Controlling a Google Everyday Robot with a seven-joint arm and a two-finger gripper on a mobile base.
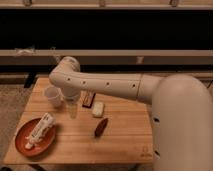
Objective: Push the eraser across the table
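Observation:
The eraser (88, 98) is a small dark reddish-brown bar with a pale strip. It lies on the light-wood table (122, 142) near the far middle, partly under the white arm. My gripper (73, 110) hangs down from the arm's wrist to the left of the eraser, well above the tabletop and a short gap away from it. The arm (107, 85) reaches in from the right across the back of the table.
A pale cream block (98, 108) lies just right of the gripper, in front of the eraser. A reddish-brown oval object (101, 126) lies nearer the front. A clear cup (52, 95) stands at the left. A red plate (22, 142) holding a white tube (40, 131) sits front left.

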